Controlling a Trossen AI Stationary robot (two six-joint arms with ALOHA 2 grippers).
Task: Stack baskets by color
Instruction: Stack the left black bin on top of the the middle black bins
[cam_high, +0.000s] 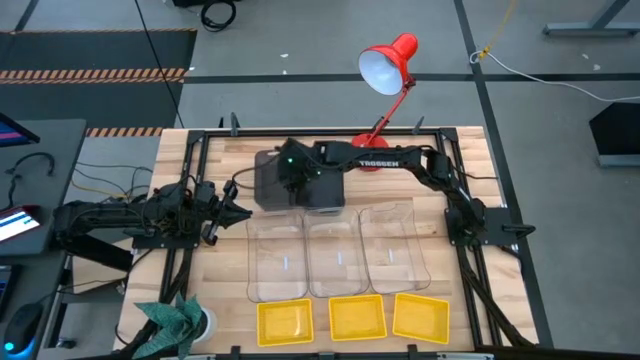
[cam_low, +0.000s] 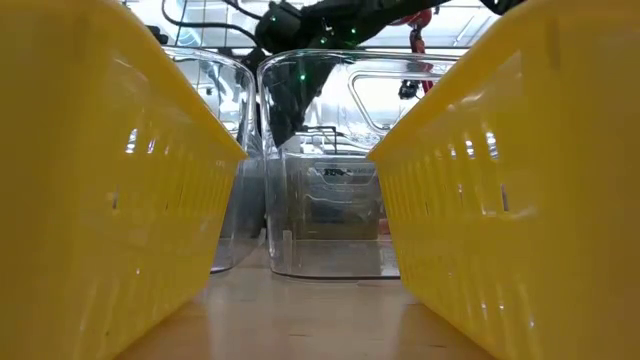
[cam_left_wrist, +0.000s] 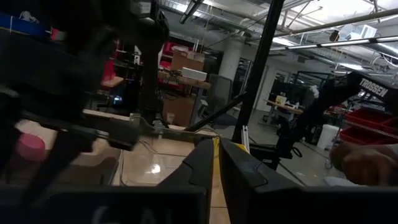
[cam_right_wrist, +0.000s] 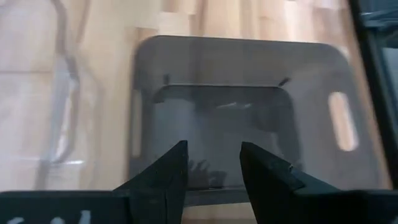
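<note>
You have the red desk lamp (cam_high: 385, 62) standing at the table's far edge, its shade leaning out beyond the wood; take it as your marker. Just in front of its base the right arm reaches across, and its right gripper (cam_high: 292, 172) hangs over the dark grey baskets (cam_high: 298, 190), which sit nearer the left arm than the lamp's base does. How many grey ones are piled there you cannot tell from above. On the near side of them, farther from the lamp, three clear baskets (cam_high: 338, 262) stand side by side, and beyond those, at the near edge, three yellow baskets (cam_high: 356, 317) lie in a row, apart from one another. A green plant in a white pot stands by the near left corner.

The right wrist view gives you what the overhead cannot: the right gripper (cam_right_wrist: 213, 163) has its jaws parted over a grey basket (cam_right_wrist: 239, 106), grasping nothing. The low view is walled in by two yellow baskets (cam_low: 100, 180), with clear baskets (cam_low: 330, 200) visible between them.

The left gripper (cam_high: 232, 211) waits well to the left of the lamp, beside the grey stack, fingers (cam_left_wrist: 200, 167) pressed together on nothing.

White lettering on the right arm reads TROSSEN (cam_high: 379, 164).
</note>
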